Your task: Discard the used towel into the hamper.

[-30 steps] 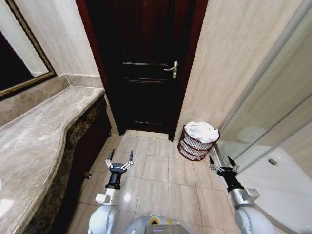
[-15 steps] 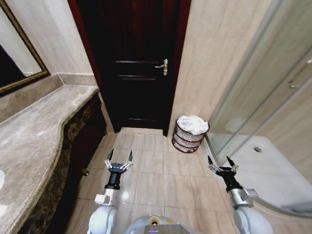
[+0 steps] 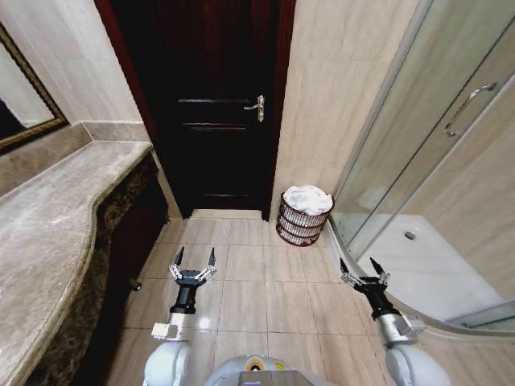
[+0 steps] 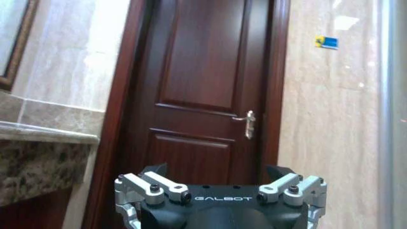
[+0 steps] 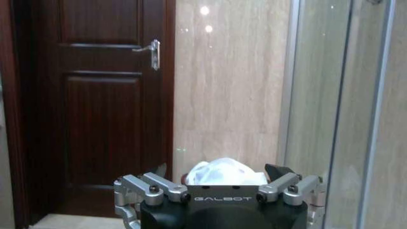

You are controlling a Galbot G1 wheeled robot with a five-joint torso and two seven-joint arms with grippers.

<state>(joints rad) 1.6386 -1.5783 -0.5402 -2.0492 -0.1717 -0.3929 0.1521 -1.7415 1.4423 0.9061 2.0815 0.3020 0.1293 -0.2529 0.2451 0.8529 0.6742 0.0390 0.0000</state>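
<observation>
Head view shows our left gripper [image 3: 194,263] and right gripper [image 3: 359,269] spread wide and empty, low over the near floor. Farther right, the hamper [image 3: 302,225] sits against the wall beside the dark door [image 3: 211,112], a white towel [image 3: 308,198] heaped inside. We judge nothing needs carrying; best keep both arms tucked.

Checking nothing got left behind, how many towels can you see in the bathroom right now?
1. A white towel sits heaped in the hamper on the floor beside the dark door, by the shower glass. Both hands are open with nothing in them. Others may lie hidden underneath it.
</observation>
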